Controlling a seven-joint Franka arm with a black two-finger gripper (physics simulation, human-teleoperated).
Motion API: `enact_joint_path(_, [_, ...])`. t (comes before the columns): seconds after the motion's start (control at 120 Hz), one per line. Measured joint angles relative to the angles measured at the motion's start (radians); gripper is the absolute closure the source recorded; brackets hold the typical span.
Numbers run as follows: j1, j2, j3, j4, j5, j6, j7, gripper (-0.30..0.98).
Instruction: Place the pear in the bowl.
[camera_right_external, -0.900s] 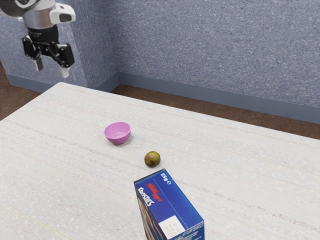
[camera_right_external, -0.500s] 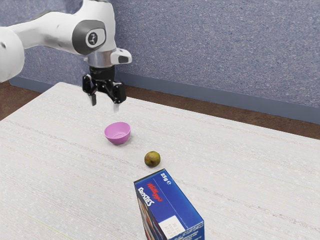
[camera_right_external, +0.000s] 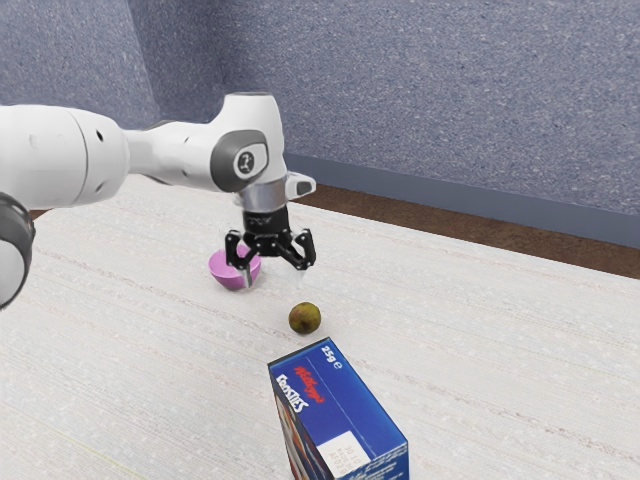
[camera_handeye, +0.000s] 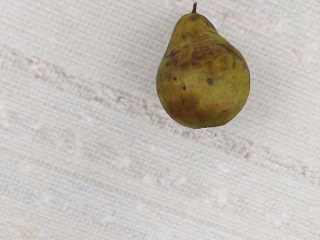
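While the pear just lies out there waiting, the biggest thing around is the pale surface (camera_right_external: 500, 350), with the white arm (camera_right_external: 165, 155) reaching across from the exterior view's left. Next size down is the blue cereal box (camera_right_external: 352, 395) (Frosties, breakfast sorted), standing near the pear. Then there's the end effector (camera_right_external: 273, 281): released, fingers spread, nothing between them, up above the surface.

The pink bowl (camera_right_external: 223, 272) is partly behind it in the exterior view, so I can't vouch for everything inside, but the pear definitely isn't in there.

Smallest is the pear (camera_right_external: 305, 318) itself, on the surface between bowl and box. It's lower than the end effector and off toward the exterior view's right and the box. The wrist view has it on its side, stem (camera_handeye: 194, 7) sticking out along its long axis. I'd say we're at the approach: shift over the fat part, then go down. Grab the tapered neck and it could roll or slip, imo.
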Motion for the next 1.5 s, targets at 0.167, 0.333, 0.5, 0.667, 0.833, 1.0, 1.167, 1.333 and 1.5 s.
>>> enact_joint_path(0.167, [-0.006, 0.07, -0.014, 0.022, -0.02, 0.042, -0.103, 0.0])
enact_joint_path(0.333, [-0.002, 0.139, -0.024, 0.067, -0.022, 0.08, -0.181, 0.0])
enact_joint_path(0.5, [0.002, 0.206, -0.024, 0.125, -0.018, 0.101, -0.238, 0.0])
enact_joint_path(0.667, [0.011, 0.236, -0.024, 0.148, -0.017, 0.11, -0.274, 0.0])
enact_joint_path(0.833, [0.017, 0.257, -0.024, 0.163, -0.017, 0.115, -0.301, 0.0])
enact_joint_path(1.0, [0.017, 0.28, -0.035, 0.164, -0.017, 0.13, -0.317, 0.0])
enact_joint_path(1.167, [0.018, 0.288, -0.038, 0.164, -0.017, 0.144, -0.324, 0.0])
enact_joint_path(1.333, [0.024, 0.296, -0.038, 0.166, -0.017, 0.15, -0.328, 0.0])
enact_joint_path(1.5, [0.025, 0.307, -0.038, 0.17, -0.017, 0.156, -0.331, 0.0])
